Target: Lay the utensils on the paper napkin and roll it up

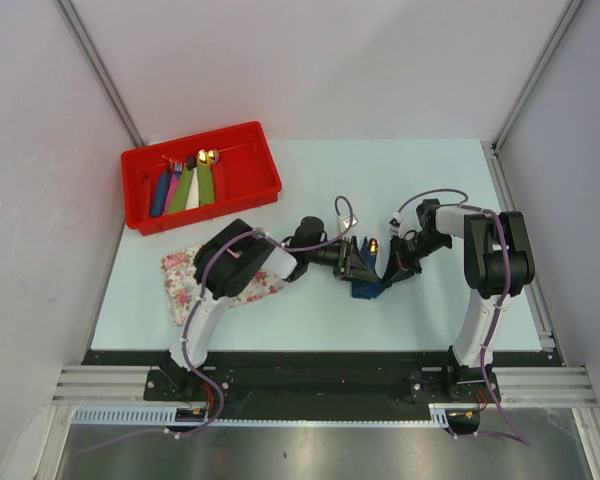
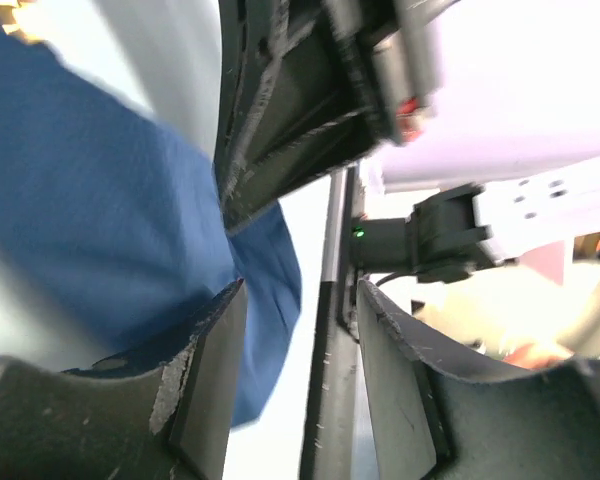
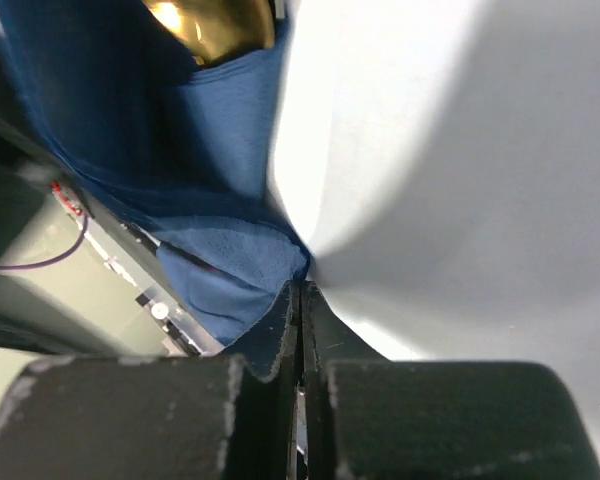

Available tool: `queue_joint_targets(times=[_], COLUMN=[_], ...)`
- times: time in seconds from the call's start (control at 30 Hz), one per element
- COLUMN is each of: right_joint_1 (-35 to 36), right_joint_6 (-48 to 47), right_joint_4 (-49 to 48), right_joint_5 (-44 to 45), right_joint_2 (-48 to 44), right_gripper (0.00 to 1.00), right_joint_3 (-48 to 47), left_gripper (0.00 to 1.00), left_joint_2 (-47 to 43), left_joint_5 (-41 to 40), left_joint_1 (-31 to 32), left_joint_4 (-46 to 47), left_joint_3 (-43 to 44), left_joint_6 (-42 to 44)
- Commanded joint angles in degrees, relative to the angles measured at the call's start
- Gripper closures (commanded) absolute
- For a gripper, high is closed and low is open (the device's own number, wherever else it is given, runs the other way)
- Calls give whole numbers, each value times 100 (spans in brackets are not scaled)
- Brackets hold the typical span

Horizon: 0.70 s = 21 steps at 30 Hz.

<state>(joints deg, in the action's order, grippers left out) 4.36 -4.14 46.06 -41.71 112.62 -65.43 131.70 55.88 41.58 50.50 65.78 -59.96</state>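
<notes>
The navy paper napkin (image 1: 365, 286) lies partly rolled at the table's middle, between both grippers. The gold spoon's bowl (image 1: 374, 244) pokes out of its far end and shows in the right wrist view (image 3: 215, 25), wrapped by the napkin (image 3: 210, 150). The fork is hidden. My right gripper (image 1: 390, 272) (image 3: 300, 290) is shut on the napkin's edge. My left gripper (image 1: 358, 262) (image 2: 300, 295) is open, jaws apart, with the napkin (image 2: 100, 220) against the outside of its left finger (image 2: 215, 350). Nothing lies between its jaws.
A red bin (image 1: 250, 185) at the back left holds several coloured rolls (image 1: 185, 188) with gold tips. A pink-flowered cloth (image 1: 185, 275) lies at the front left, partly under the left arm. The right gripper's body (image 2: 300, 100) is close above the left fingers.
</notes>
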Motion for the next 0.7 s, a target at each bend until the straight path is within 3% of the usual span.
queue_joint_targets(times=[0.0,0.27,0.5,0.67], right_joint_1=[3,65,91,39], right_joint_6=[-43,150,274,370], right_joint_4=[-194,-475,-607,-642], right_joint_5=[181,155,278,339], right_joint_2=[-91,-240,-302,-451], right_gripper=[100,100,100,100], right_joint_3=[118,302,417,496], left_gripper=[47,52,64,72], left_joint_2=[-1005,-1639,-1385,-1130], left_joint_5=[-270,-209,-507,-578], left_joint_1=[-501,-564,-204,-2], left_joint_4=[382,-751,-2605,-2800], left_joint_3=[-433,-777,145,330], left_joint_6=[-314,651,1856,1953])
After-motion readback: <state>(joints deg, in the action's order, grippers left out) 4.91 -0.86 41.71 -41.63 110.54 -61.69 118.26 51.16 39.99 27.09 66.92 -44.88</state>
